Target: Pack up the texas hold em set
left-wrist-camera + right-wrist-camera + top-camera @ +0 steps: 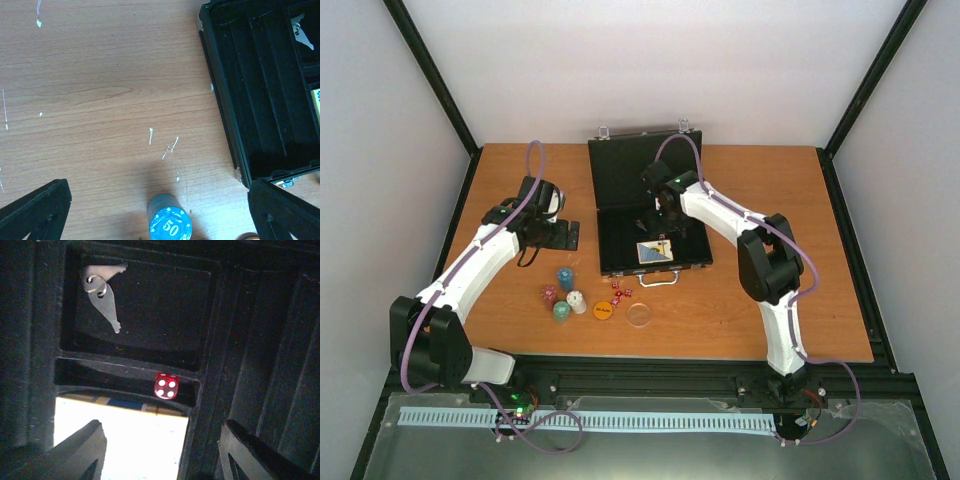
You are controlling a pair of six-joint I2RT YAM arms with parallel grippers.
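Top external view: case (620, 235) lies open on the desk (770, 300), lid back. The right arm reaches over it from the near edge, elbow raised, wrist bent down into the tray. Right pincer (162, 440) hangs over the tray, fingers apart, nothing between them. One die (166, 386) rests in the narrow slot just beyond the fingers, clear of them. Keys (102, 290) lie in the square pocket past it; deck (125, 440) sits in the pocket on the nearer side.

Step in hand, as I read it: dice into the slot, one in. Loose on the desk by the case front: more dice (618, 294), blue stack (565, 277), green stack (561, 311), white stack (578, 302), red chips (549, 294), orange disc (603, 311), clear disc (640, 315).

Left arm stretched forward, low, wrist pointing down. Left pincer (157, 192) spread wide, empty. The blue stack stands below its fingers, untouched.

Next call: right lifts clear and goes for another die. Small target, so it needs a square, centred pinch. Left could drop onto the blue stack.
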